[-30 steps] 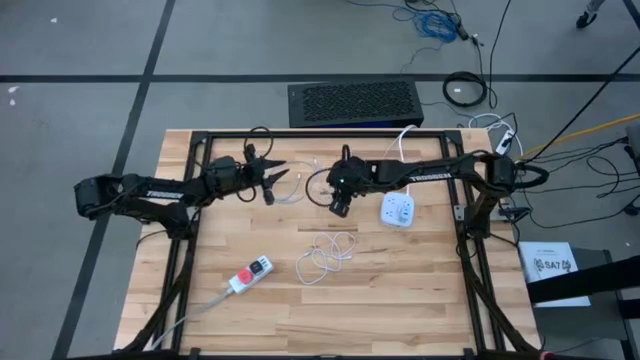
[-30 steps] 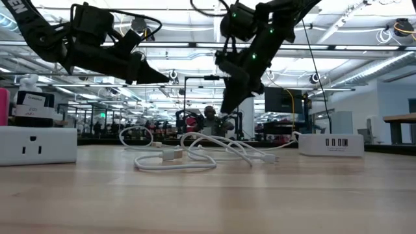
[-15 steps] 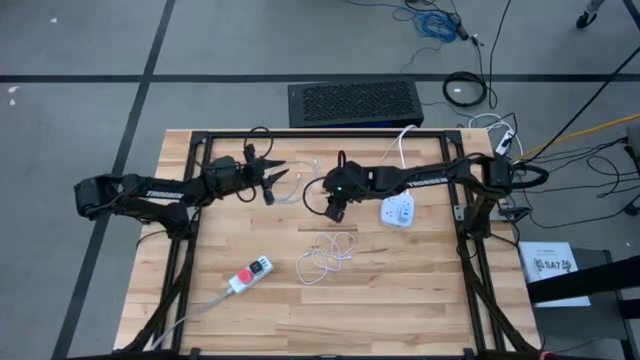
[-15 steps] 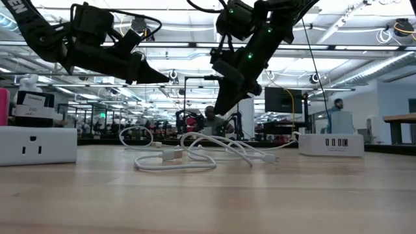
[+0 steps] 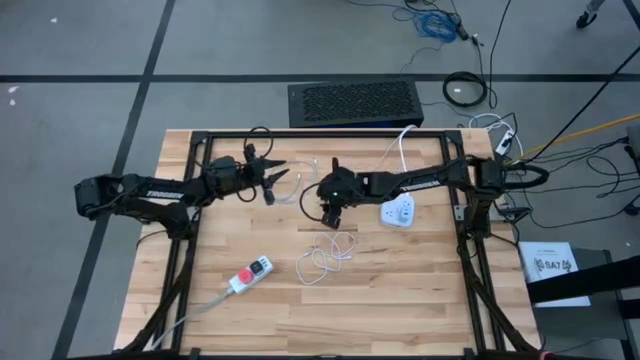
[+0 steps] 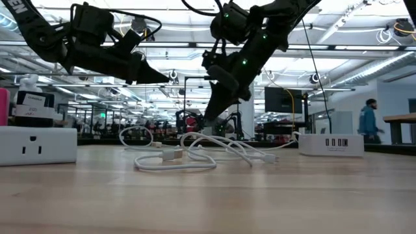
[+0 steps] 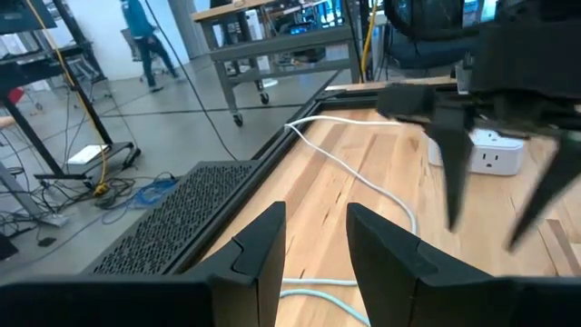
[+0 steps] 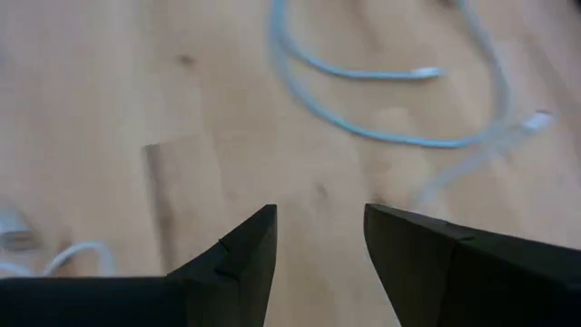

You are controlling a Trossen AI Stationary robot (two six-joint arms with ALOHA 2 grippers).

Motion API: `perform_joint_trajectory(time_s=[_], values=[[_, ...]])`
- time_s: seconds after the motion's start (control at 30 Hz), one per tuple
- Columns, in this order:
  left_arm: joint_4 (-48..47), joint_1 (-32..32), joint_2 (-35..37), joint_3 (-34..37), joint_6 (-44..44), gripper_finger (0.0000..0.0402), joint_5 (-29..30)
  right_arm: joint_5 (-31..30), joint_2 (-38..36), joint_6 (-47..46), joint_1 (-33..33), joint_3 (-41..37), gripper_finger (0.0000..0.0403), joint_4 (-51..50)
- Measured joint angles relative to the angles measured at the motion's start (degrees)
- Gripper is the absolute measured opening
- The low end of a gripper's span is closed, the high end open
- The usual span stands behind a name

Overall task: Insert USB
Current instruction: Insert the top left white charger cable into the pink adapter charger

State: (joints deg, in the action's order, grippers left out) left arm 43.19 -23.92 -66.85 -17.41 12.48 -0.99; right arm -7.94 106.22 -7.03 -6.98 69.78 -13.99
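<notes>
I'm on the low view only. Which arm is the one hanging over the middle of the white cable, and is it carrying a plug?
Observer: That's the right gripper. Its wrist view shows the fingers open, with nothing between them.
Operator: Is it directly over the cable coil?
Observer: Not quite. From above, the cable coil lies just past the gripper, toward the table's near edge.
Operator: And the USB hub, where is it relative to that arm?
Observer: From above, the USB hub sits beside the right forearm, behind the gripper and on the far side from the left gripper, which waits open.
</notes>
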Motion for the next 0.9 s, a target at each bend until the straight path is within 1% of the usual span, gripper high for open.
perform_joint_trajectory(time_s=[0.17,0.3,0.37,0.63,0.9], values=[[-0.18,0.0,0.0,0.0,-0.01,0.0125,0.45,2.47,2.08,0.41,-0.05,-0.02,0.0159,6.73],[-2.37,-0.02,0.01,0.02,0.3,0.0125,4.89,2.44,3.17,1.12,-0.51,-0.02,0.0167,9.92],[-4.1,-0.21,0.0,0.04,1.06,0.0125,6.1,2.34,3.21,2.27,-0.66,-0.02,0.0176,10.4],[-6.31,-1.29,0.0,0.04,1.43,0.0125,5.75,1.95,3.21,3.23,-2.39,-0.02,0.021,13.9],[-7.09,-1.36,0.0,0.04,1.39,0.0125,5.34,2.32,3.21,3.88,-2.01,-0.02,0.0215,13.88]])
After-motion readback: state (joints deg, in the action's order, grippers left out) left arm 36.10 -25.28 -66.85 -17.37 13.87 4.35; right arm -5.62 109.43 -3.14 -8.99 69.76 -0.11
